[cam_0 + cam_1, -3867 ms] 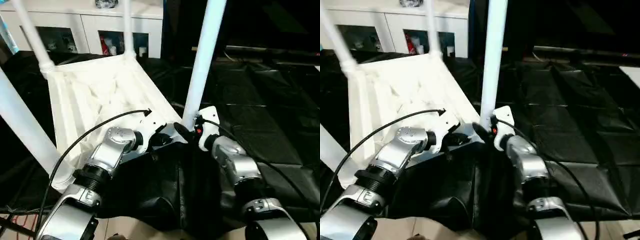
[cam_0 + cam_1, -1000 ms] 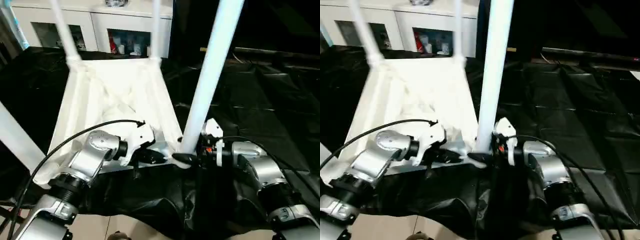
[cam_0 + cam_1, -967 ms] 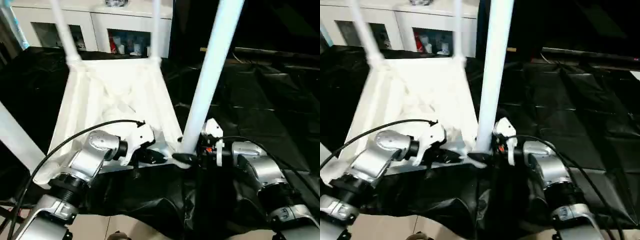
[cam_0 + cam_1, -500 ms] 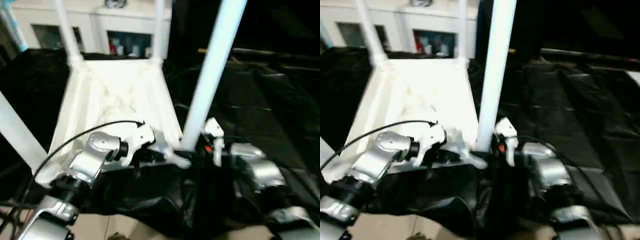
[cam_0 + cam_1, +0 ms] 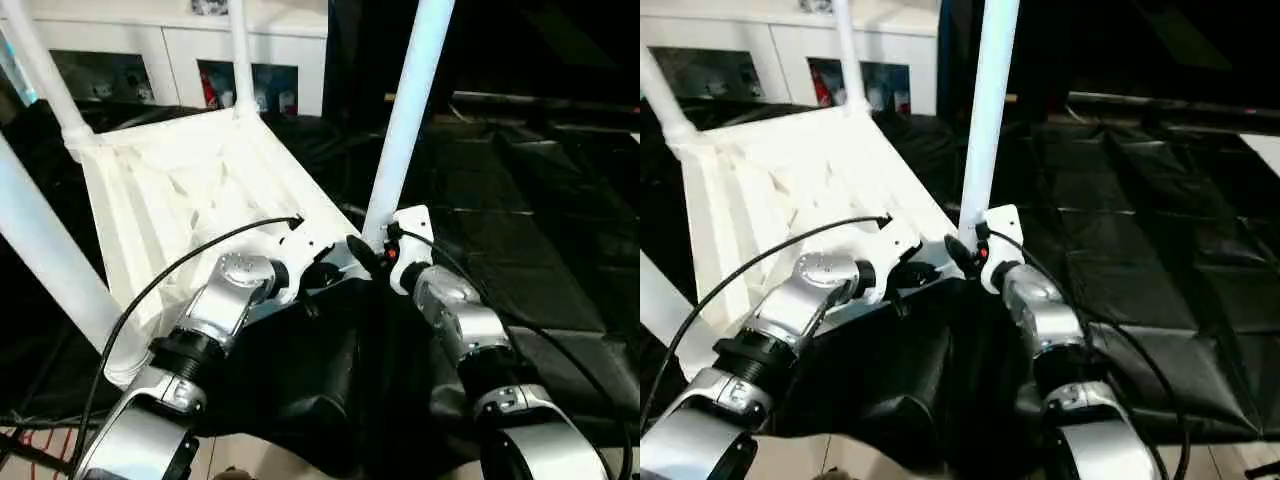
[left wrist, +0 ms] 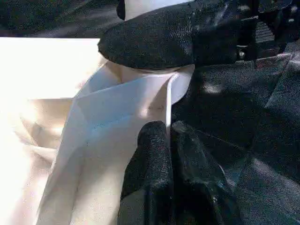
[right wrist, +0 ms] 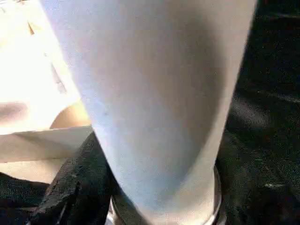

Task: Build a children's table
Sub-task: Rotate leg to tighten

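While the children's table (image 5: pixel 190 200) lies upside down on the black sheet (image 5: pixel 520 220), all four legs already stand up from its corners.

Its ribbed underside faces up, and the near right leg (image 5: pixel 405 110) rises from the near right corner. The right gripper (image 5: pixel 372 252) sits at the base of that leg, one black finger (image 6: pixel 154 40) curved against it and the jaws spread about the leg's width, so it looks wrapped around the leg. The left gripper (image 6: pixel 169 140) is pinched shut, fingertips touching the tabletop's thin edge beside that corner. My worry is the socket: if the leg is not fully seated, a sideways pull could tilt it or work it loose. With closed fingers only gripping the edge, the top could also slide on the slick sheet. A white cabinet (image 5: pixel 200 60) stands behind.
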`<state>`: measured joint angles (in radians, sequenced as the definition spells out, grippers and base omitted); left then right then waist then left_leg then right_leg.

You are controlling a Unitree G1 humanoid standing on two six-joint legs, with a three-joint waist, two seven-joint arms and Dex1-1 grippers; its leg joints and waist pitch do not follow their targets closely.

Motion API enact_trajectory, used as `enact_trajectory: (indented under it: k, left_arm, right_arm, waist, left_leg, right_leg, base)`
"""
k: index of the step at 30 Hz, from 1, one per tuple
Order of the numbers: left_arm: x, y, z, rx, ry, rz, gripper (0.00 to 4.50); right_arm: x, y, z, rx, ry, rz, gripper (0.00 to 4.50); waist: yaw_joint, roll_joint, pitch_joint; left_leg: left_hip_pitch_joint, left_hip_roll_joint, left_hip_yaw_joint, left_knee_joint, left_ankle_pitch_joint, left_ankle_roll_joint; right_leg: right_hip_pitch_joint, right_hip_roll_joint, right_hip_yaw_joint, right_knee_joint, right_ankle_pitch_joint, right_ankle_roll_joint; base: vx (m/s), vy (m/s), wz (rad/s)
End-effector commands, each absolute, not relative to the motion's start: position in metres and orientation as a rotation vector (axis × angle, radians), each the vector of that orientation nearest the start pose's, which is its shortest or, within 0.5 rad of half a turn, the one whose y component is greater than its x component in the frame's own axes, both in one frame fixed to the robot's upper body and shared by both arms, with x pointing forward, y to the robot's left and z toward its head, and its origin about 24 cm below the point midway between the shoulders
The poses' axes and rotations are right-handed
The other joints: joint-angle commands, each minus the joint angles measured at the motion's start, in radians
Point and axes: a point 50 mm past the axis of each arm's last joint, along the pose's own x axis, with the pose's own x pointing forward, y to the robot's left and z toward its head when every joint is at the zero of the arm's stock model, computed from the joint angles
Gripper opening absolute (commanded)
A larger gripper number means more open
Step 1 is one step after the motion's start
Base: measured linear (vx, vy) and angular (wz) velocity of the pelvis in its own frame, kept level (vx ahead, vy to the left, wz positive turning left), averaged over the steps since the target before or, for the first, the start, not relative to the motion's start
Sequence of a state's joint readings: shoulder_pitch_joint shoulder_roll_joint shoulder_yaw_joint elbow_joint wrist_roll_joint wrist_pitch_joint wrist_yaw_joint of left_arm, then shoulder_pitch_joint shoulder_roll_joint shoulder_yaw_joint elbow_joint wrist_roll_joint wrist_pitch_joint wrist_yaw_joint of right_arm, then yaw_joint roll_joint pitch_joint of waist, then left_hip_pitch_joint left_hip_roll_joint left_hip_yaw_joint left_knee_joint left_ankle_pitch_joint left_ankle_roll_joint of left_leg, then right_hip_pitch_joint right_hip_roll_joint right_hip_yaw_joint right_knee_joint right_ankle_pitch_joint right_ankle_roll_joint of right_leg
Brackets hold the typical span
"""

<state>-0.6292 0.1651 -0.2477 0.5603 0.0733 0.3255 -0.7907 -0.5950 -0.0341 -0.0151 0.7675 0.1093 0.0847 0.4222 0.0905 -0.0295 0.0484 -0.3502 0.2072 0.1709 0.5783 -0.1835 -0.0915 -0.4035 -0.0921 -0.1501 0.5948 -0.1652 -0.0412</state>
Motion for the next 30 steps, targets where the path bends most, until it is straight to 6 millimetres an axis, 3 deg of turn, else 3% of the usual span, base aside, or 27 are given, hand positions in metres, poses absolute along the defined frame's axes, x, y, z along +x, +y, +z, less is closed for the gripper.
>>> enact_trajectory:
  k: [1, 3, 4, 11, 12, 15, 20, 25, 26, 30]
  left_arm:
    - [0.338, 0.063, 0.077, 0.294, 0.284, -1.046, 0.0]
    - [0.337, 0.065, 0.077, 0.294, 0.284, -1.059, 0.0]
    - [0.336, 0.066, 0.076, 0.303, 0.281, -1.074, 0.0]
    - [0.321, 0.076, 0.072, 0.342, 0.274, -1.231, 0.0]
    - [0.316, 0.081, 0.071, 0.352, 0.28, -1.281, 0.0]
    - [0.312, 0.088, 0.069, 0.386, 0.294, -1.317, 0.0]
    - [0.304, 0.099, 0.067, 0.396, 0.326, -1.406, 0.0]
    - [0.298, 0.106, 0.068, 0.39, 0.351, -1.462, 0.0]
    - [0.297, 0.107, 0.068, 0.391, 0.352, -1.469, 0.0]
    - [0.297, 0.107, 0.068, 0.389, 0.352, -1.48, 0.0]
  right_arm:
    - [0.327, -0.057, 0.023, 0.122, 0.315, 0.765, 3.29]
    - [0.326, -0.057, 0.024, 0.11, 0.308, 0.792, 3.37]
    - [0.326, -0.058, 0.025, 0.092, 0.305, 0.812, 3.61]
    - [0.316, -0.078, 0.032, 0.024, 0.271, 1.055, 3.61]
    - [0.311, -0.089, 0.035, 0.008, 0.286, 1.141, 3.61]
    - [0.306, -0.102, 0.037, -0.018, 0.302, 1.218, 3.61]
    - [0.299, -0.116, 0.039, -0.028, 0.341, 1.32, 3.61]
    - [0.293, -0.122, 0.039, -0.029, 0.385, 1.38, 3.26]
    - [0.293, -0.123, 0.039, -0.027, 0.389, 1.384, 2.99]
    - [0.291, -0.122, 0.038, -0.018, 0.397, 1.395, 2.81]
  waist:
    - [0.004, 0.0, -0.068]
    - [0.004, 0.0, -0.067]
    - [0.003, -0.001, -0.067]
    - [0.005, -0.003, -0.066]
    - [0.008, -0.005, -0.067]
    - [0.014, -0.004, -0.065]
    - [0.025, -0.004, -0.064]
    - [0.03, -0.003, -0.064]
    - [0.032, -0.004, -0.064]
    - [0.032, -0.005, -0.064]
  left_leg:
    - [-0.004, 0.028, -0.004, -0.059, -0.143, 0.052]
    - [-0.003, 0.029, -0.004, -0.06, -0.158, 0.054]
    - [-0.003, 0.03, -0.005, -0.06, -0.159, 0.053]
    - [-0.004, 0.033, -0.005, -0.06, -0.161, 0.066]
    - [-0.004, 0.033, -0.006, -0.059, -0.157, 0.07]
    - [-0.003, 0.034, -0.003, -0.058, -0.158, 0.081]
    - [0.0, 0.036, -0.003, -0.059, -0.174, 0.071]
    - [0.0, 0.038, -0.004, -0.059, -0.17, 0.062]
    - [0.0, 0.036, -0.003, -0.059, -0.171, 0.061]
    - [0.0, 0.035, -0.004, -0.059, -0.174, 0.054]
  right_leg:
    - [0.065, -0.074, 0.072, -0.073, -0.258, -0.129]
    - [0.065, -0.074, 0.071, -0.076, -0.28, -0.122]
    - [0.064, -0.073, 0.071, -0.076, -0.284, -0.12]
    - [0.065, -0.074, 0.074, -0.072, -0.263, -0.128]
    - [0.07, -0.074, 0.072, -0.07, -0.261, -0.131]
    - [0.065, -0.074, 0.074, -0.072, -0.266, -0.136]
    - [0.063, -0.074, 0.073, -0.076, -0.31, -0.125]
    - [0.062, -0.072, 0.073, -0.071, -0.288, -0.135]
    - [0.062, -0.073, 0.073, -0.072, -0.295, -0.132]
    - [0.062, -0.074, 0.073, -0.075, -0.313, -0.124]
  base:
    - [0.0, 0.0, 0.0]
    - [0.0, 0.0, 0.0]
    - [0.0, 0.0, 0.0]
    - [0.0, 0.0, 0.0]
    - [0.0, 0.0, 0.0]
    - [0.0, 0.0, 0.0]
    - [0.0, 0.0, 0.0]
    - [0.0, 0.0, 0.0]
    - [0.0, 0.0, 0.0]
    - [0.0, 0.0, 0.0]
